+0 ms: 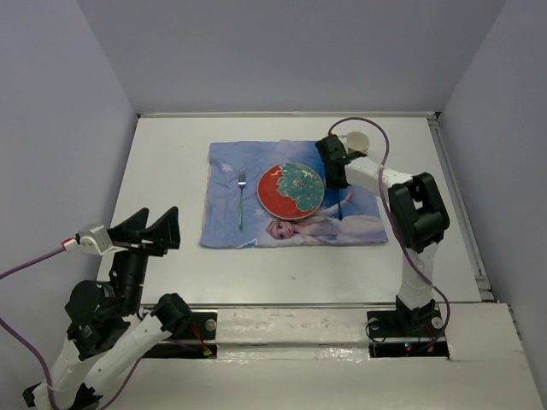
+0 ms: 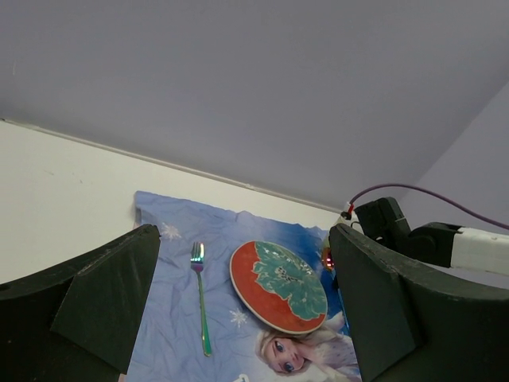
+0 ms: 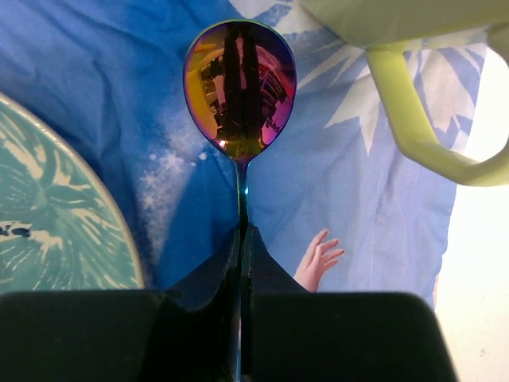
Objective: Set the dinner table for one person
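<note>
- An off-white worktop (image 1: 171,162) (image 2: 56,207) (image 3: 485,318), the dinner table of the scene, is seen from above. It fills the middle of the view and is enclosed by pale grey walls on the left, far and right sides.
- A blue cloth mat (image 1: 226,171) (image 2: 167,263) (image 3: 103,103), printed with a cartoon princess and snowflakes, is spread flat across the centre of the worktop.
- A round plate (image 1: 291,190) (image 2: 278,286) (image 3: 48,215) with a red left part and a teal leaf pattern on the right is set on the middle of the mat.
- A slim iridescent fork (image 1: 241,201) (image 2: 201,306) is laid on the mat just left of the plate, apart from it, with its tines pointed to the far side.
- A pale yellow-green mug (image 1: 357,141) (image 3: 413,119) is placed at the mat's far right corner, with its handle reaching out over the bare worktop.
- The right arm's fingers (image 1: 336,166) (image 3: 207,278) are lowered over the mat between the plate and the mug. They are pressed together on the thin handle of a spoon (image 3: 240,87), whose shiny purple-gold bowl is pointed towards the far side, close beside the mug.
- Whether the spoon is touching the mat cannot be told.
- The left arm's fingers (image 1: 164,231) (image 2: 103,294) are held raised at the near left of the worktop, well apart from the mat. They are spread wide, and nothing is held between them.
</note>
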